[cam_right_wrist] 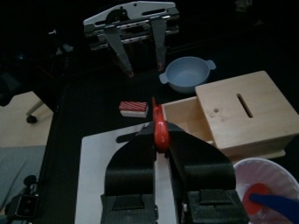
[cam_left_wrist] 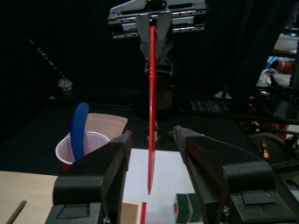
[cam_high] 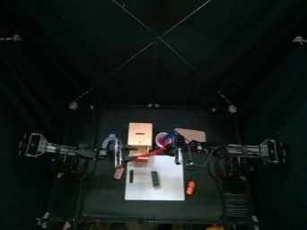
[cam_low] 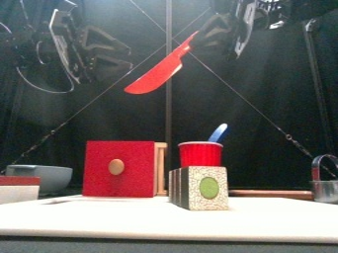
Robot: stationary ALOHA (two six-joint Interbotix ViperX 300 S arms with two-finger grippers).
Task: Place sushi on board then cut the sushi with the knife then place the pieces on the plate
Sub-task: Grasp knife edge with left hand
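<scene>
The dark green sushi roll [cam_high: 156, 182] lies on the white cutting board [cam_high: 168, 192]; in the front view the sushi roll [cam_low: 199, 188] stands near the middle. My right gripper [cam_right_wrist: 158, 133] is shut on the handle of the red knife [cam_low: 164, 67], which hangs high above the board, blade slanting down to the left. My left gripper [cam_left_wrist: 152, 140] is open and holds nothing; it faces the knife [cam_left_wrist: 153, 87] from the left over the board's left edge. The pink plate [cam_high: 192, 135] lies behind the right gripper [cam_high: 178, 154].
A red cup [cam_low: 203, 155] holding a blue-handled spoon [cam_low: 218, 131] stands behind the board beside the wooden box [cam_high: 142, 135]. A blue-grey bowl [cam_right_wrist: 187, 72] sits at the left, with a red and white toy [cam_right_wrist: 136, 107] near it. An orange toy [cam_high: 189, 188] lies by the board's right edge.
</scene>
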